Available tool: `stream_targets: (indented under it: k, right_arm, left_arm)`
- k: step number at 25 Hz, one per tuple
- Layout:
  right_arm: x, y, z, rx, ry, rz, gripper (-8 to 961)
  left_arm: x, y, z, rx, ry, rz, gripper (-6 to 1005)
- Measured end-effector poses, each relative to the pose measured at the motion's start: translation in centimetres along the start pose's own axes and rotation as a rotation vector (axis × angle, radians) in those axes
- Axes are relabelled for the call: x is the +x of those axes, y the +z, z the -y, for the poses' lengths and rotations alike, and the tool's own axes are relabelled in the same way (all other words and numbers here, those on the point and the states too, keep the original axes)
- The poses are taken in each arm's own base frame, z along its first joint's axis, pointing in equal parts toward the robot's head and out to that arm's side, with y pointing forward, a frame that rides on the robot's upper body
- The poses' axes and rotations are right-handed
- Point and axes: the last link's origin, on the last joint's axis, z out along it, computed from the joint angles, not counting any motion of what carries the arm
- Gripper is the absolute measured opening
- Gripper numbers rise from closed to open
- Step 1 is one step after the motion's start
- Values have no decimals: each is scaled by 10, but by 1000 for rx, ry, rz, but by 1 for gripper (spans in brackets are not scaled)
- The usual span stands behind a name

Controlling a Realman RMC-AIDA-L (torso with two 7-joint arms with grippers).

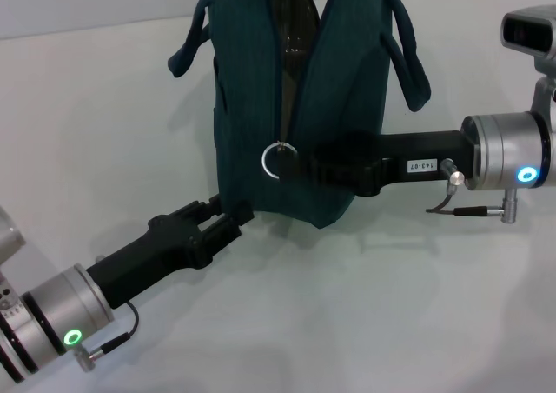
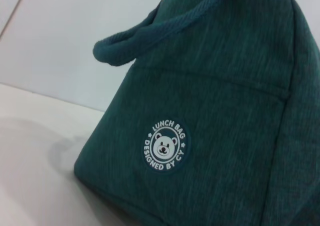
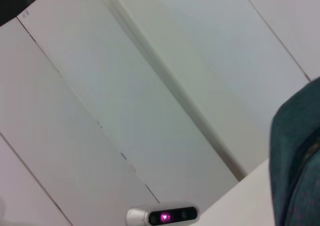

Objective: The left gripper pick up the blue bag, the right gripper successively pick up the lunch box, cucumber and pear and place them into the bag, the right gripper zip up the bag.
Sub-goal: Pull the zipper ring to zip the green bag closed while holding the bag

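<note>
Nearest the robot, at the lower left of the head view, the left gripper (image 1: pixel 233 216) reached forward from its silver wrist, its black fingers partly open at the lower near corner of the blue bag (image 1: pixel 347 89). That bag stood upright on the white table (image 1: pixel 365 315), its zipper partly run, with a dark gap open toward the top where silver lining showed. Just beyond the left gripper, the metal ring pull (image 1: pixel 279 160) hung at the lower part of the zipper line. The right gripper (image 1: pixel 306 165) came in level from the right and met the bag right beside that ring; its fingers were shut, seemingly on the pull. The left wrist view showed the bag's side close up, with a round white bear logo (image 2: pixel 165 147) and one loop handle (image 2: pixel 150 33). No lunch box, cucumber or pear was visible outside the bag. The step in hand appeared to be the zipping. The next move would likely call for a firm hold on the ring and a steady draw along the zipper while the left gripper braced the fabric.
</note>
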Motion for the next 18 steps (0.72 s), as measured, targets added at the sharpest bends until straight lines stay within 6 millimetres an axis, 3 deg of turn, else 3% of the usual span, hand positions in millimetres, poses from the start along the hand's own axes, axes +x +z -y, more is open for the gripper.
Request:
stream_targets:
  k: [6,18]
  right_arm:
    - [3,-1,-1,-5,11,1,7]
    - [-1,-4,-1,-1,34,55,7]
  left_arm:
    - [3,1,-2,-12,26,-19,454]
    - [0,3,-5,-29,87,2,288]
